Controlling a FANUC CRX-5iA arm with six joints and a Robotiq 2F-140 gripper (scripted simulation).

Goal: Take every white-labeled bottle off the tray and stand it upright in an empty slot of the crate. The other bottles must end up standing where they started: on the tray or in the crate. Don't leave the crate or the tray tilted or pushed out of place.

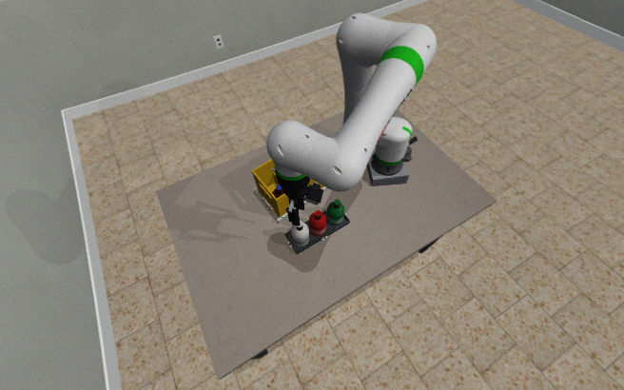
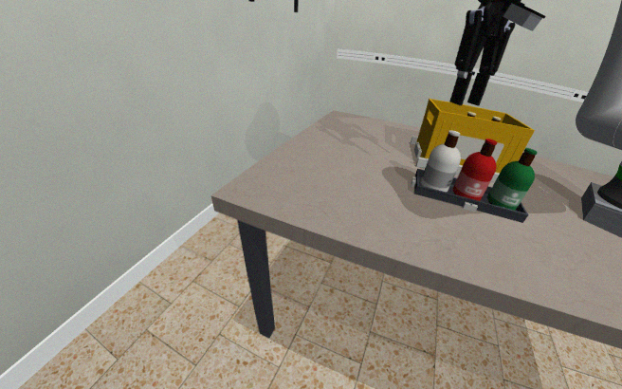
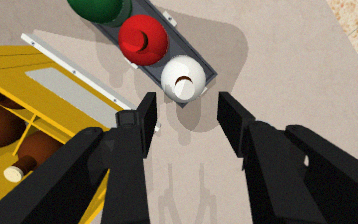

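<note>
— What sat in the tray [image 2: 509,214]?

— Three bottles stood upright in a row in it: a white bottle [image 2: 441,164] at one end, a red bottle [image 2: 475,174] in the middle, and a green bottle [image 2: 512,182] at the other end.

— And the crate [image 2: 474,126]?

— It was yellow, stood just behind the tray on the desk [image 2: 360,204], and held brown bottles [image 3: 35,150] in its slots; one had a pale cap and one showed a blue cap in the top view. How many slots were free, I could not tell.

— Anything else around?

— The arm's grey base [image 1: 399,179] stood on the desk, well apart from the tray. The crate's near wall lay just beside the white bottle.

— How did the white bottle look?

— Round-bodied, white, with a brown neck and a white cap, standing straight at the tray's end.

— And the gripper [image 3: 186,120]?

— It hung above the crate's edge and the white bottle, fingers apart, with nothing between them.
</note>
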